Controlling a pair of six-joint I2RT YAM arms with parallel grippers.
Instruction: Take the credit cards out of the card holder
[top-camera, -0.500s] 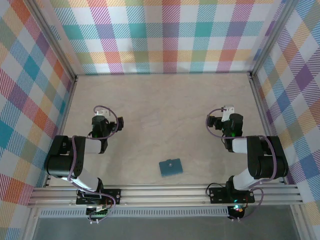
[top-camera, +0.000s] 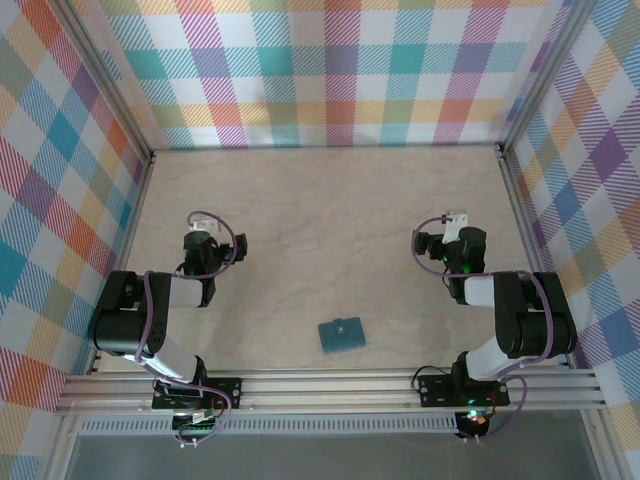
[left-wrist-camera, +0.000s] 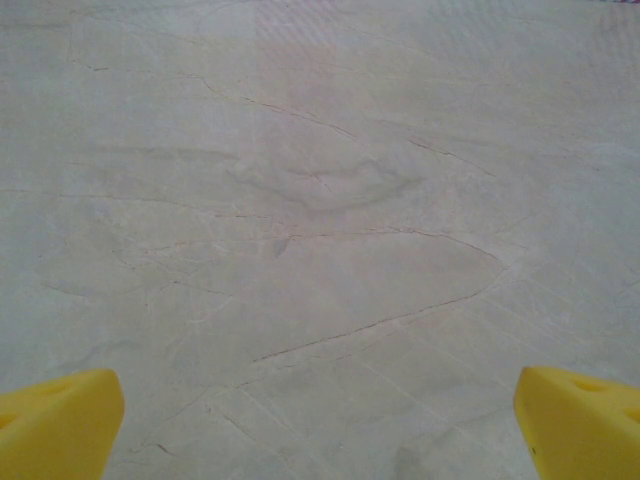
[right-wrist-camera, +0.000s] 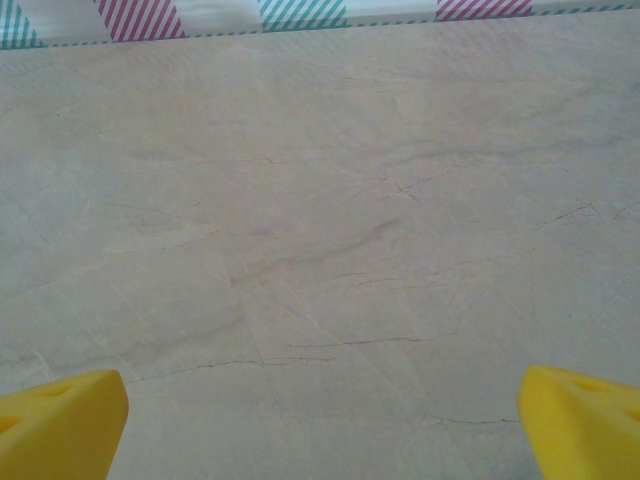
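The pale marbled counter (top-camera: 330, 200) is enclosed by checked panels, and the two arms are seen folded back at its near edge. The left claw (top-camera: 204, 224) and the right claw (top-camera: 453, 222) are each spread as wide as they go, with nothing held. In the wrist views the left claw's yellow fingertips (left-wrist-camera: 55, 420) and the right claw's yellow fingertips (right-wrist-camera: 60, 415) are set at opposite corners over bare counter. The card holder (top-camera: 342, 334) is laid flat and folded shut near the front edge, roughly midway between the two arm bases and well apart from both claws. Its long axis runs left to right, with the right end turned slightly farther from the bases, and its round snap (top-camera: 343, 327) faces up. Which long edge carries the fold cannot be told. The holder is judged light, soft and pliable, and likely to slide on the smooth counter if pushed. It would best be pinned at one end by one claw while the free edge of the flap is lifted by the other until the snap gives. The credit cards are taken to be enclosed within it. They are expected to be stiff, thin and slick, best pinched by an exposed edge and drawn out along their pocket.
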